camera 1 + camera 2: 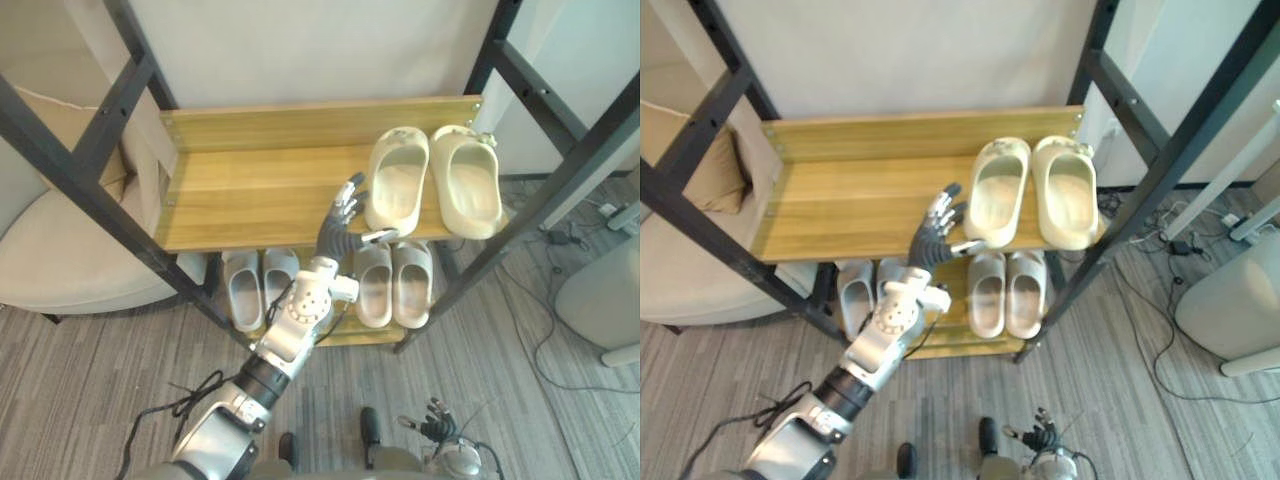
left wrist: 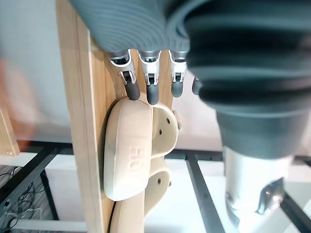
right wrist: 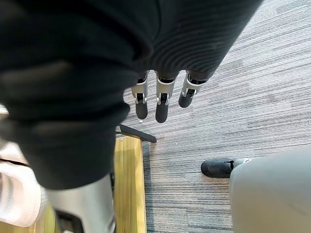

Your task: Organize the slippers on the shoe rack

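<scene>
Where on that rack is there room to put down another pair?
The left half of the top shelf is bare wood, from its left end to the robot's left hand. The cream slippers fill the right end. Underneath, two pairs of grey slippers crowd the lower level.

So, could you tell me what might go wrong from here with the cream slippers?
The left hand, fingers open, is at the heel of the left cream slipper, right at the front edge of the top shelf; a pull could drag it off. The right cream slipper lies close beside it near the shelf's end, so a sideways push may knock it off.
</scene>
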